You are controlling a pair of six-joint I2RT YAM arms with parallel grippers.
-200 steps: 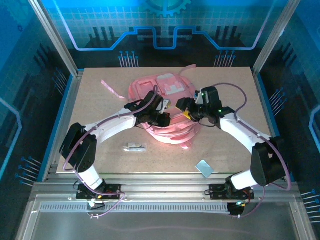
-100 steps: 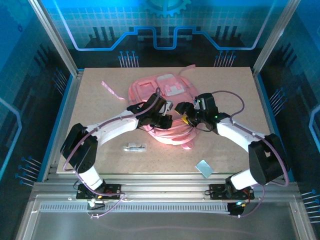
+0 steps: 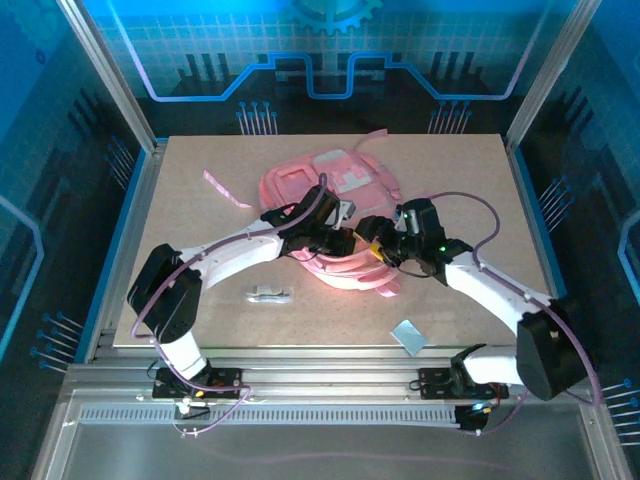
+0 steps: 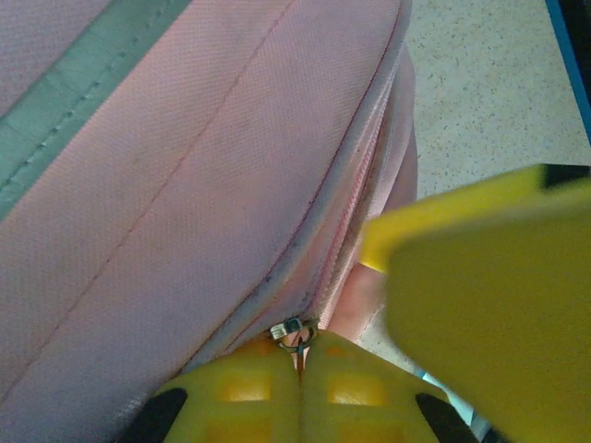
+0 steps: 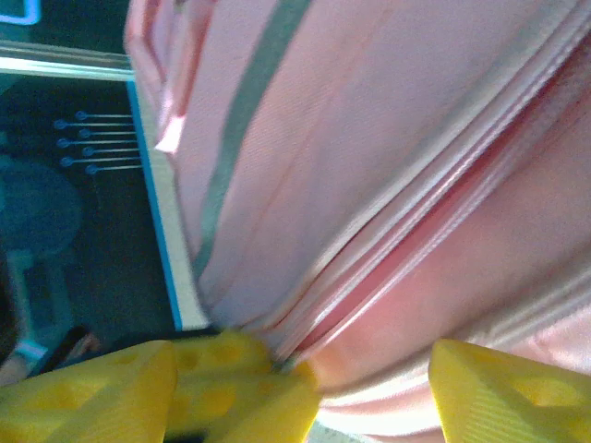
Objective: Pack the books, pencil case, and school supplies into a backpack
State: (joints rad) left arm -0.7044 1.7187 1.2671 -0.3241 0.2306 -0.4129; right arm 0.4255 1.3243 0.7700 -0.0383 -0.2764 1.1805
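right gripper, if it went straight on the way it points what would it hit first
Most likely the backpack, at its zip seam: the open right gripper points into the pink fabric close ahead, though depth is unclear.

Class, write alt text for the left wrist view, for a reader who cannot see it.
The left gripper is pinched shut on the zipper pull of a pink backpack with a grey stripe. A blurred yellow shape looms at right, speckled table behind.
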